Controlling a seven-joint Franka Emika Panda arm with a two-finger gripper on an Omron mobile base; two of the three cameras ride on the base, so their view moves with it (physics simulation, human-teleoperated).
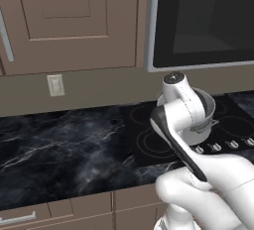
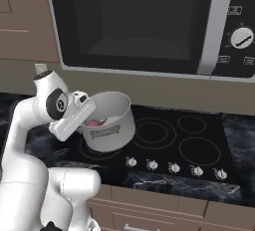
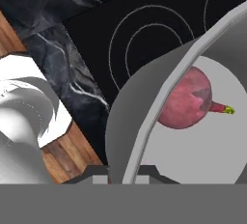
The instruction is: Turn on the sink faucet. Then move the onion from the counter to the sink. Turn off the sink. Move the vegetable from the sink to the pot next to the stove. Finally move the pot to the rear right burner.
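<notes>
The reddish-pink round onion (image 3: 185, 100) lies inside the grey metal pot (image 2: 107, 121), which is over the flat black glass stove's (image 2: 199, 140) front left rings, its rim pinched between the closed fingers of the gripper (image 3: 123, 174).

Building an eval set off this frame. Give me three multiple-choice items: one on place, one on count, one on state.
1. Where is the onion?
A. In the sink
B. Inside the pot
C. On a bare burner

2. How many knobs line the stove front in the right base view?
A. Three
B. Five
C. Seven

3. How do the gripper fingers stand relative to the pot?
A. One each side of the rim wall
B. Open well above it
C. Shut on the onion

Answers: 1 B, the pink ball lies on the pot's grey floor. 2 B, five small round knobs show along the front edge. 3 A, the hand view shows the rim running down between the fingers.
</notes>
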